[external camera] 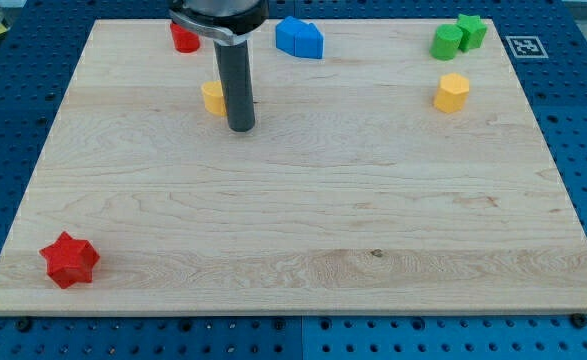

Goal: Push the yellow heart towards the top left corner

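- You are looking at my tip [240,128] sitting on the wooden board [303,230], just to the view's right of the yellow heart [212,97] and touching it or very nearly so; the rod is hiding the heart's right edge, so you cannot tell which.
- The tool is only a plain dark rod, so nothing on it is opening, closing or gripping.
- The yellow heart is lying in the board's upper left part, below and to the right of the red block [184,38], whose shape is partly hidden by the arm.
- You are judging this as the pushing step under way, with the heart not yet at the top left corner.
- The next move is calling for a push up and to the view's left; since my tip is standing slightly below and right of the heart, that line is looking workable.
- You should be watching the red block, which is sitting close to the heart's likely path.
- The blue block [300,38], the green blocks [459,36], the yellow hexagon [452,92] and the red star [70,260] are lying well apart from this.
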Available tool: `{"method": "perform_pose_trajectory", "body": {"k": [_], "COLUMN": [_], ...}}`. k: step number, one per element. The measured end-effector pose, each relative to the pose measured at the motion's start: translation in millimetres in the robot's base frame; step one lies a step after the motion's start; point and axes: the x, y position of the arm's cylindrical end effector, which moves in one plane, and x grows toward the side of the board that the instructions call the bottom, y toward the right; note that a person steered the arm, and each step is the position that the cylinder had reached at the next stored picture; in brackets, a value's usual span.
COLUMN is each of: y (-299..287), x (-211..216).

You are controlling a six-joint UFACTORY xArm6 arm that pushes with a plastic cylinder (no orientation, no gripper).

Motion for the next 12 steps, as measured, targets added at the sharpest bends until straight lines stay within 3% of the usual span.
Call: {"method": "perform_pose_trajectory", "body": {"k": [4, 5, 7, 12], "y": [-31, -41, -41, -101], "x": [-64, -67, -31, -111]}}
